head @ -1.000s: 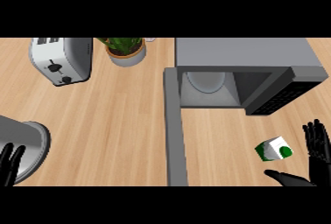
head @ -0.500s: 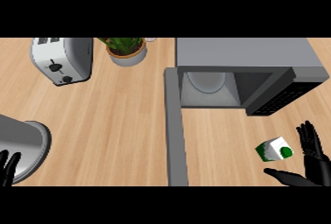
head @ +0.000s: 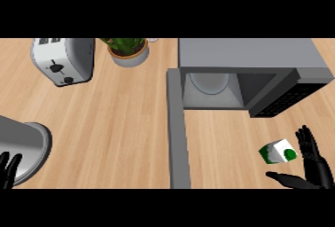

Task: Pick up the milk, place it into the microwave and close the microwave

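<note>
The milk is a small white carton with green marks, standing on the wooden counter at the lower right, in front of the microwave. The grey microwave sits at the upper right with its door swung wide open toward me; a white turntable plate shows inside. My right hand is open just right of the carton, fingers straight alongside it and thumb stretched below it, not touching. My left hand rests open at the lower left edge.
A silver toaster stands at the upper left, with a potted plant beside it. A grey round pot or lid lies at the left edge next to my left hand. The open door edge runs down the counter's middle.
My right hand has slid slightly left and down, closer to the milk carton, with the thumb reaching under it. My left hand has dropped lower toward the frame's edge.
</note>
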Motion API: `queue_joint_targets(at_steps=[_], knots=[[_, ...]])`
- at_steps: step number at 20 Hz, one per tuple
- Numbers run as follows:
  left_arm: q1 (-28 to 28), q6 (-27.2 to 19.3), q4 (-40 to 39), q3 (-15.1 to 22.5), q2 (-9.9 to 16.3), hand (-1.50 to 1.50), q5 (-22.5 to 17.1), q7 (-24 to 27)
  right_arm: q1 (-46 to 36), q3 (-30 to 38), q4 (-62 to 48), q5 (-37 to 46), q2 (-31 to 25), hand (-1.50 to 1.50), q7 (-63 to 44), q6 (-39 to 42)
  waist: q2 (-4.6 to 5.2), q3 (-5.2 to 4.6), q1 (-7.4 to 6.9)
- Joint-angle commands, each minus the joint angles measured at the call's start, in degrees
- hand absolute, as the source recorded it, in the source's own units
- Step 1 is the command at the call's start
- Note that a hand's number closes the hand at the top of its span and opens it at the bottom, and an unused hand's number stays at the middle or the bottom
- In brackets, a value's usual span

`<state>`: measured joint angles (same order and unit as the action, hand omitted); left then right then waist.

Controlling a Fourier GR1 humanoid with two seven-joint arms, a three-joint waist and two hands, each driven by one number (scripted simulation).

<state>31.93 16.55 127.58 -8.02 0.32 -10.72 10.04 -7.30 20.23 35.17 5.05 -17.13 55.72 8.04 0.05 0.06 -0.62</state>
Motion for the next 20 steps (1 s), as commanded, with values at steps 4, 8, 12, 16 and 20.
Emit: queue_joint_targets(at_steps=[4,8,12,16,20], knots=[[-2.0,-1.46,2.83,-0.88,0.01,-1.5,-1.44,-4.69,-3.67,-1.06,-13.12,1.81,-0.7,-1.5,8.03,2.8,0.08,0.04,-0.02],[2.36,3.11,0.52,-2.83,0.69,-1.5,-3.01,0.56,-7.22,-0.76,-16.4,1.0,-2.35,-1.5,6.33,5.35,0.04,0.03,-0.31],[-0.74,1.89,-2.16,-2.93,0.04,-1.5,-1.7,0.89,-9.36,0.66,-19.17,0.37,-1.3,-1.5,9.69,2.45,0.21,0.11,-0.47],[2.38,0.67,3.08,-1.05,-0.29,-1.5,-2.22,-1.6,-7.6,0.73,-18.12,-0.34,-0.54,-1.5,12.25,3.22,0.12,0.12,-0.54],[-0.81,2.82,-3.53,-3.99,1.26,-1.5,-3.15,1.0,-9.48,2.07,-17.29,-3.54,-0.51,1.5,9.28,10.14,0.12,0.09,-0.29]])
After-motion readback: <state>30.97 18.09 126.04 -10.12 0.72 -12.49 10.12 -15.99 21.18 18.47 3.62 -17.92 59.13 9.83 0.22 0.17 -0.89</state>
